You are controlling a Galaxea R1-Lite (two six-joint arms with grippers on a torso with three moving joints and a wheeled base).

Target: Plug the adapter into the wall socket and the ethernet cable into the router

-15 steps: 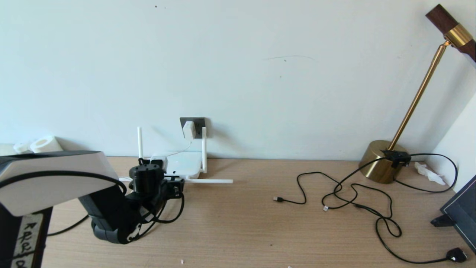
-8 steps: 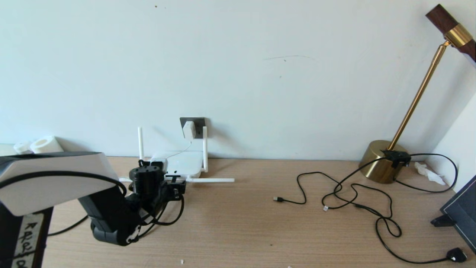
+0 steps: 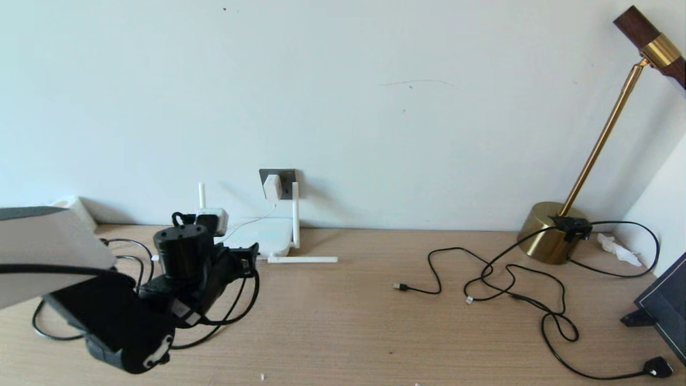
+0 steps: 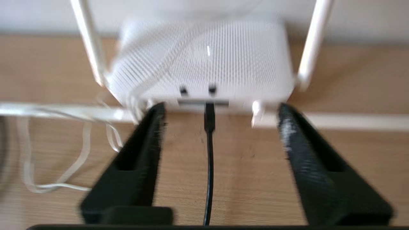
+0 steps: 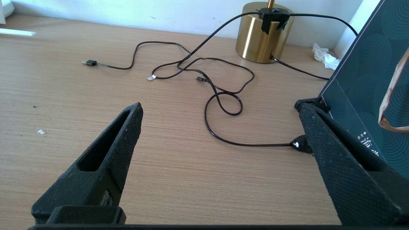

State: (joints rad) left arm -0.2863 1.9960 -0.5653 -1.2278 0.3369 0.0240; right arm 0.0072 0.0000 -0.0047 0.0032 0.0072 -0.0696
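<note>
While the ethernet cable (image 4: 209,153) sits in the router (image 4: 204,60) port at the bench's back edge, left pincer (image 4: 220,127): parted, empty, straddling cable. Advice: back straight off without snagging. Adapter (image 3: 271,187): in wall socket (image 3: 286,176).

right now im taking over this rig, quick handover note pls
Left gripper: open, empty, just in front of the router's port edge.
Right gripper: open, empty, parked over the table away from the job.
Adapter: in the wall socket.
Ethernet cable: runs between the left fingers into a router port.
Done: both plugs look in.
Left: check the cable's seating, retract the left arm.
</note>
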